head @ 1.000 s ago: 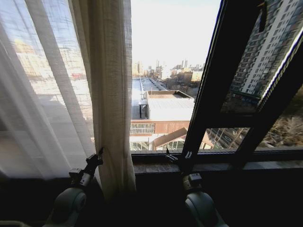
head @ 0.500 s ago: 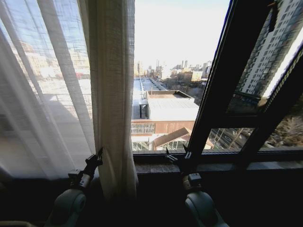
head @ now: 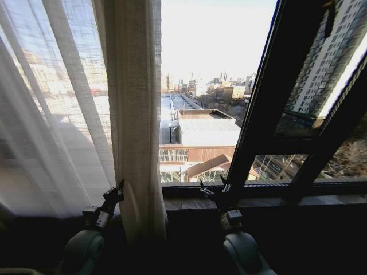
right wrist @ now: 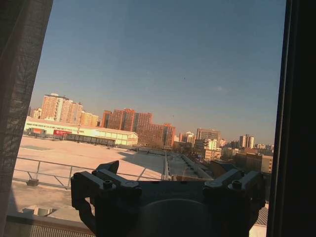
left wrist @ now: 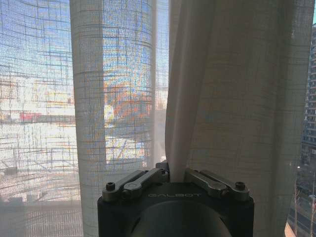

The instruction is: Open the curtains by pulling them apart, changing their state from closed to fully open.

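The sheer white curtains (head: 63, 114) cover the left part of the window, their inner edge gathered into a thick pleated fold (head: 137, 126). My left gripper (head: 118, 190) sits low against that fold, just above the sill. In the left wrist view the left gripper (left wrist: 175, 173) is shut on a pinch of the curtains (left wrist: 232, 98), and the fabric rises straight up from between the fingers. My right gripper (head: 211, 189) hovers by the sill in front of bare glass. In the right wrist view the right gripper (right wrist: 168, 180) is open and holds nothing, and a curtain edge (right wrist: 19, 98) hangs off to one side.
A dark window frame bar (head: 258, 114) slants up on the right of the uncovered pane. The stone sill (head: 189, 203) runs across just beyond both grippers. City rooftops and towers lie outside the glass.
The window frame and curtains have shifted a little in the head picture, so the camera moved. The left gripper still sits on the curtain fold and the right gripper still hovers by the sill.
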